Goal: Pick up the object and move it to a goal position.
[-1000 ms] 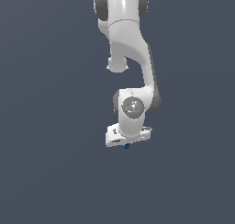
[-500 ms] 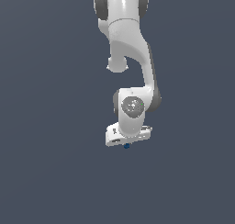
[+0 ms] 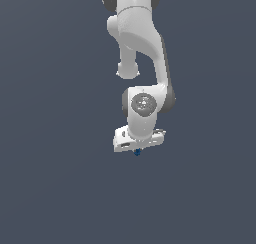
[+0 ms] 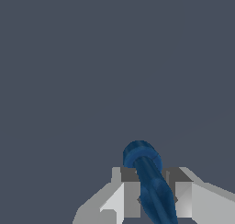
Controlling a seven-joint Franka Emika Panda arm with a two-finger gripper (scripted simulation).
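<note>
The object is dark blue and rounded, seen in the wrist view as an elongated shape with a ring-like end. It sits clamped between the two grey fingers. My gripper is shut on it. In the exterior view the white arm hangs down in the middle of the picture, and only a tiny blue tip of the object shows below the gripper. The rest of the object is hidden by the hand there.
A plain dark grey-blue background surrounds the arm in both views. No other object, container or edge shows.
</note>
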